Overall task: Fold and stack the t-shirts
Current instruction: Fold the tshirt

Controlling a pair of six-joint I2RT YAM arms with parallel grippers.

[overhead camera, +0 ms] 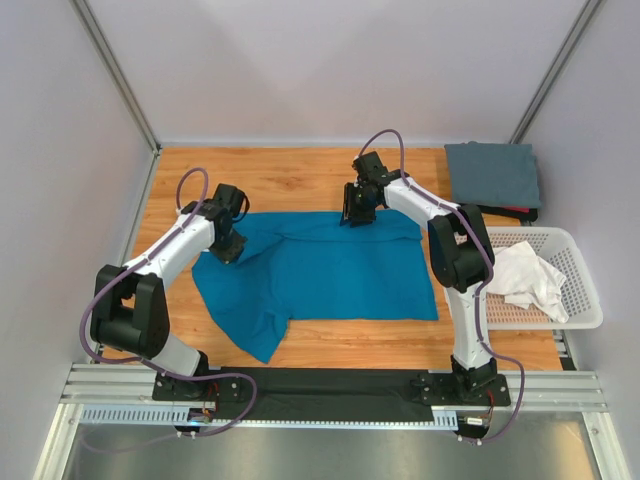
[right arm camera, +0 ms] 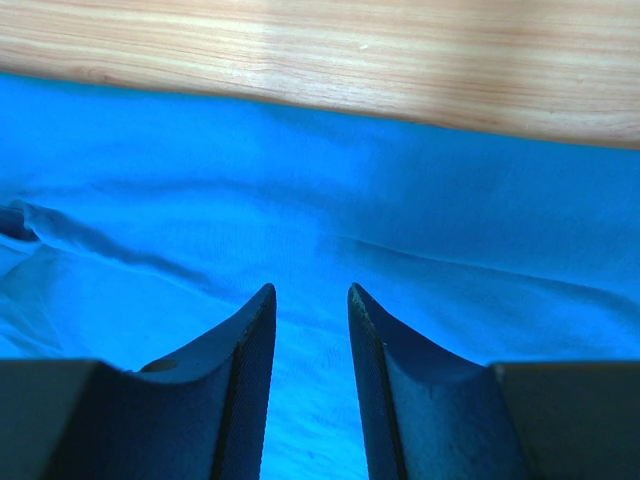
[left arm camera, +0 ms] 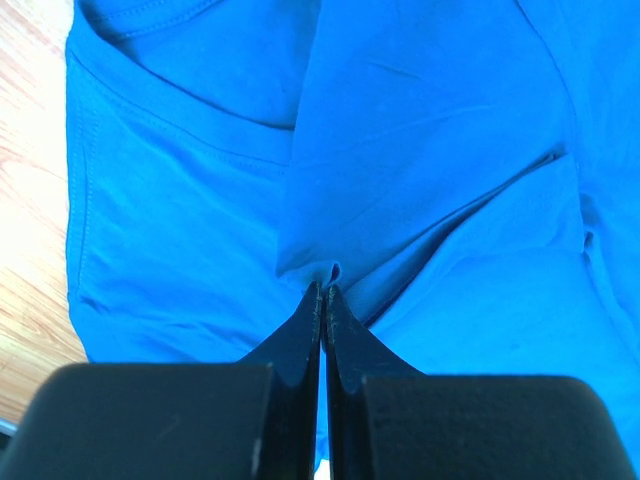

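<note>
The bright teal-blue t-shirt (overhead camera: 330, 270) lies spread across the middle of the wooden table, one sleeve trailing toward the near left. My left gripper (overhead camera: 228, 248) is at its left edge, shut on a small pinched fold of the teal cloth (left arm camera: 430, 150); the tips (left arm camera: 324, 287) meet on that fold. My right gripper (overhead camera: 357, 215) hovers over the shirt's far edge, open, with only flat teal cloth (right arm camera: 450, 220) below the gap (right arm camera: 310, 290). A slate grey t-shirt (overhead camera: 492, 175) lies folded at the far right corner. A white t-shirt (overhead camera: 520, 275) lies crumpled in the basket.
The white lattice basket (overhead camera: 585, 290) stands at the right edge of the table. Bare wood (right arm camera: 400, 50) shows just beyond the teal shirt's far edge. Grey walls and metal posts close in the table on three sides.
</note>
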